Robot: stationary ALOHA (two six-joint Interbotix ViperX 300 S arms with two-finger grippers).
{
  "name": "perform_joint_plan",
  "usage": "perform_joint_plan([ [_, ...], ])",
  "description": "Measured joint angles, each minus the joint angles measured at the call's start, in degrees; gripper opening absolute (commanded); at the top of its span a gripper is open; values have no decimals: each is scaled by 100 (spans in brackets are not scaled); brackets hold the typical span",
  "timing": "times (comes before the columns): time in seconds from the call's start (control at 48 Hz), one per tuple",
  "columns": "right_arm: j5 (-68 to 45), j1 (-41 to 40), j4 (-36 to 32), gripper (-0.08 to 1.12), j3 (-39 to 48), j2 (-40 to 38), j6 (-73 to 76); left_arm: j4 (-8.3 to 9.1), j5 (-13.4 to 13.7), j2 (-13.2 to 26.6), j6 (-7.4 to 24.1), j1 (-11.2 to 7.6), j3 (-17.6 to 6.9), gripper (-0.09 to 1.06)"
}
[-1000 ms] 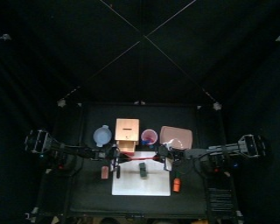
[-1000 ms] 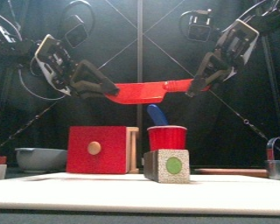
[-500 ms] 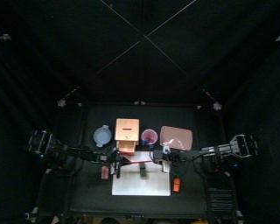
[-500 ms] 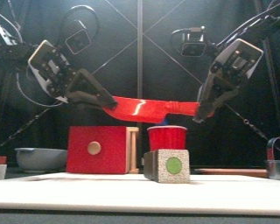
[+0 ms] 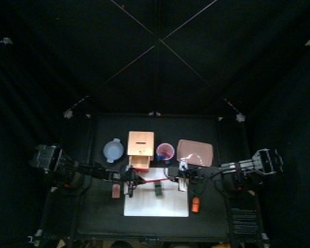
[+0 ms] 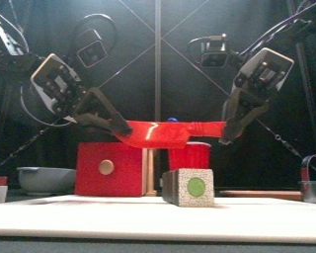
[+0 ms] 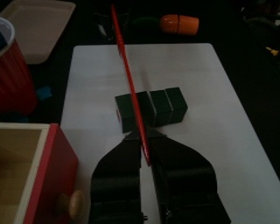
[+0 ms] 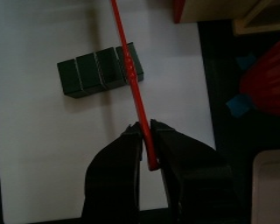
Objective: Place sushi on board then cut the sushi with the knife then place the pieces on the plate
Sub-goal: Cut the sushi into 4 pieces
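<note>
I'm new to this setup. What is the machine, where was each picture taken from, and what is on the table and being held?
Two black robot arms work at a small table. One picture looks down from high above, one looks level from the table's front edge, and one camera sits on each wrist. The left gripper and right gripper each clamp one end of a red knife, held above a dark green sushi roll on a white board. Behind stand a wooden box, a red cup and a pink tray.
</note>
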Motion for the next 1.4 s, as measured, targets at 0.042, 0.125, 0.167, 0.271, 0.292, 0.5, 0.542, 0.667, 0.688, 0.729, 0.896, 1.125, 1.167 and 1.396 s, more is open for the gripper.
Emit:
perform_joint_plan([
  [0.042, 53, 9, -18, 50, -9, 9, -9, -9, 0, 9, 0, 0, 0, 39],
  [0.125, 105, 0, -44, 50, -9, 18, -26, -9, 0, 44, 0, 0, 0, 39],
  [0.167, 114, 0, -70, 50, -9, 9, -35, -9, -9, 79, 0, -9, -9, 38],
  [0.271, 123, 0, -132, 49, 18, 18, -44, -9, -9, 220, 9, -35, -70, 37],
  [0.292, 132, 0, -141, 48, 35, 18, -44, -9, -9, 272, 0, -35, -97, 37],
  [0.5, 132, 53, -158, 36, 149, 18, -44, 0, -9, 483, 9, -26, -237, 33],
  [0.542, 123, 79, -158, 36, 167, 18, -53, 0, -9, 483, 0, -26, -246, 33],
  [0.667, 114, 105, -229, 36, 281, 18, -53, -9, -18, 589, 9, -26, -316, 33],
  [0.688, 114, 105, -246, 36, 290, 18, -53, -18, -18, 633, 9, -26, -352, 33],
  [0.729, 114, 97, -272, 36, 308, 18, -62, -26, -18, 721, 0, -35, -396, 33],
  [0.896, 114, 141, -299, 36, 352, 18, -53, -26, 26, 861, 0, -26, -492, 33],
  [1.125, 114, 158, -299, 36, 387, 9, -53, -26, 290, 870, 0, -105, -624, 32],
  [1.167, 114, 167, -299, 36, 387, 18, -53, -26, 325, 870, 0, -105, -633, 32],
  [1.396, 114, 167, -431, 36, 387, 18, -53, -26, 378, 870, 0, -105, -650, 32],
])
